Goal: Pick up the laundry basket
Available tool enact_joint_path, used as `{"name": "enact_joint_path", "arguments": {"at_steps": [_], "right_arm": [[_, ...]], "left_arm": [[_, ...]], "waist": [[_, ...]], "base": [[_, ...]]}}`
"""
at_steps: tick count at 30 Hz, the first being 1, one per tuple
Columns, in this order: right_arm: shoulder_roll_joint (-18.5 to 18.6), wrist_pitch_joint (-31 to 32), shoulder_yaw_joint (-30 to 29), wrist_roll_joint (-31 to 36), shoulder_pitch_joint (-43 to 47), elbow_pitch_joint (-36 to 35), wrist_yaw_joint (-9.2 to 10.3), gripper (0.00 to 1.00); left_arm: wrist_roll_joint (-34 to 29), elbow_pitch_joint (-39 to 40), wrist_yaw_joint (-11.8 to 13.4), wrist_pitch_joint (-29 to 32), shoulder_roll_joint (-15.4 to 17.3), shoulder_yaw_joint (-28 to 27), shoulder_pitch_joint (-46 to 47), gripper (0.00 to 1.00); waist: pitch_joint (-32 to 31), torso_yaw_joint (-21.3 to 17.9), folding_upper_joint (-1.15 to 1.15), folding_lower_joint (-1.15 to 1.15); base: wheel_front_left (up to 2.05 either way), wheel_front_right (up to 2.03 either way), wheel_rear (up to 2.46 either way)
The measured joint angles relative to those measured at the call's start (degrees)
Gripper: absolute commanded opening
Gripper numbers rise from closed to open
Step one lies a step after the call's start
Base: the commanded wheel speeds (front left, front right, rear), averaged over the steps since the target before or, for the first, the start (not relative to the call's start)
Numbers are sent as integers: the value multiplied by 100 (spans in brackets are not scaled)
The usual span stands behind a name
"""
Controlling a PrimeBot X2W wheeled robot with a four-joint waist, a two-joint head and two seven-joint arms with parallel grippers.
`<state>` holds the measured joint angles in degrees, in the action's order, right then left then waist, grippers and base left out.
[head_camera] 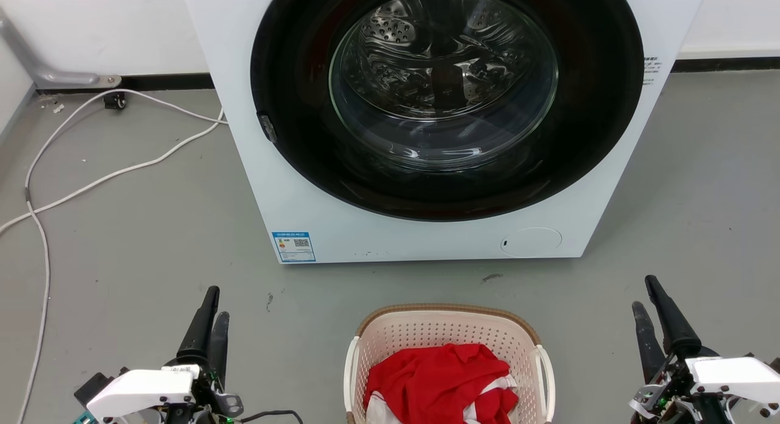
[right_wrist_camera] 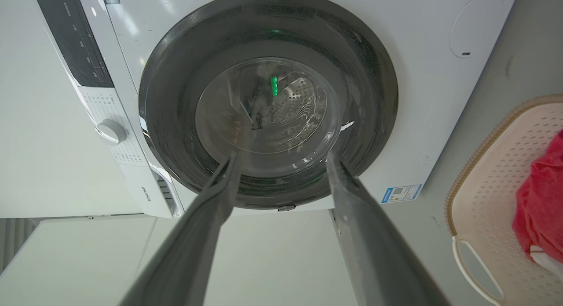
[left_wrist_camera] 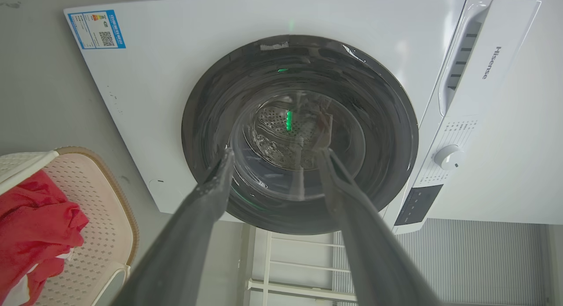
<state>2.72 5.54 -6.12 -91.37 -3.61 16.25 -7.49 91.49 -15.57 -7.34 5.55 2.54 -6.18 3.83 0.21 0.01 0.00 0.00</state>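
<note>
Two grippers: one on each side of the laundry basket (head_camera: 448,308), both clear of it and above the grey floor (head_camera: 152,247).
Left gripper (head_camera: 217,302): to the basket's left and well apart from it. In the left wrist view this gripper (left_wrist_camera: 276,152) has its two dark fingers spread with a wide gap, and nothing lies between them.
Right gripper (head_camera: 644,292): to the basket's right and well apart from it. In the right wrist view this gripper (right_wrist_camera: 282,155) has its fingers likewise parted, and they hold nothing.
Basket, position: upright on the floor between the two grippers, in front of the washer (head_camera: 304,186), with a strip of bare floor between them.
Basket, form: cream perforated walls, a brown woven-look rim and a white handle on each side.
Contents: a crumpled red garment (head_camera: 439,375) with some white showing lies inside the basket, below the rim.
Washer: a white front-loader at the floor's far edge, by the wall (head_camera: 91,28). Its round dark door (head_camera: 443,77) is shut, and the drum shows through the glass.
Washer, front: a blue label (head_camera: 294,246) sits at the lower left corner and a round cover (head_camera: 531,242) at the lower right.
Cables: white cables (head_camera: 91,180) trail across the floor's left side from its far left corner.
</note>
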Motion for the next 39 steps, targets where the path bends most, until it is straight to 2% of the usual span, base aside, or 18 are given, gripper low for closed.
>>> {"name": "enact_joint_path", "arguments": {"at_steps": [8,23,39], "right_arm": [[-1,-213,64,920,3,-196,0,100],[-1,-588,330,3038,137,-661,0,100],[-1,-913,450,4608,296,-878,0,100]], "left_arm": [[-736,187,5,-225,1,-38,-1,100],[-2621,595,248,-584,2,197,-109,100],[-4134,808,342,-927,7,357,-233,100]], "waist": [[7,0,0,0],[24,0,0,0],[6,1,0,0]], "base": [[0,0,0],[0,0,0],[0,0,0]]}}
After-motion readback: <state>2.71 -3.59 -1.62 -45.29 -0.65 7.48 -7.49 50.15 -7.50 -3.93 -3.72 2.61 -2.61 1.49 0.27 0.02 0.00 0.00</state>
